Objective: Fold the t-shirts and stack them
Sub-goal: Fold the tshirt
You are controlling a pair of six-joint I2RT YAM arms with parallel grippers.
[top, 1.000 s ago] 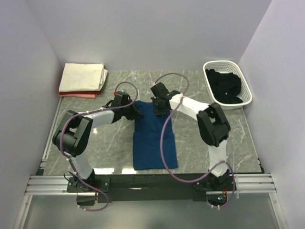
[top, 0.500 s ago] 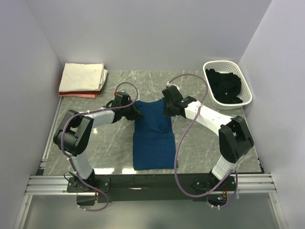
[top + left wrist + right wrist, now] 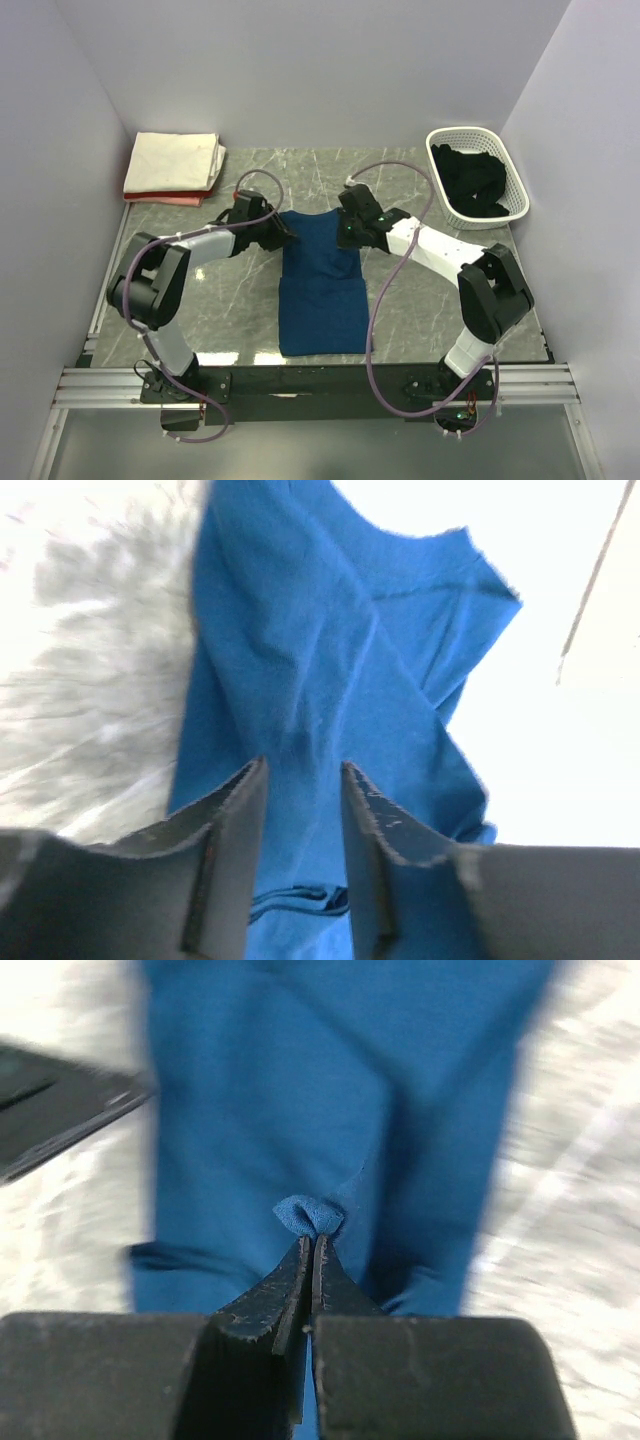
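shirt (image 3: 320, 295) centre, stack (image 3: 175, 163) back-left, basket (image 3: 463, 131) back-right

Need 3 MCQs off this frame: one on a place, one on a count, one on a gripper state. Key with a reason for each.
1. Where is the black cloth shirt?
A. In the white plastic lattice basket at the far right
B. On the floor
C. On a chair

2. How many folded shirts are stacked at the far left corner?
A. One
B. Two
C. Four

3. The right gripper is:
A. Open wide
B. Shut on a pinch of the blue cloth t-shirt
C. Shut on nothing

Key:
1 A, the top view shows dark cloth heaped inside the basket.
2 B, a cream-white folded shirt lies on a pink-red one.
3 B, the right wrist view shows a blue tuft squeezed between closed fingertips.
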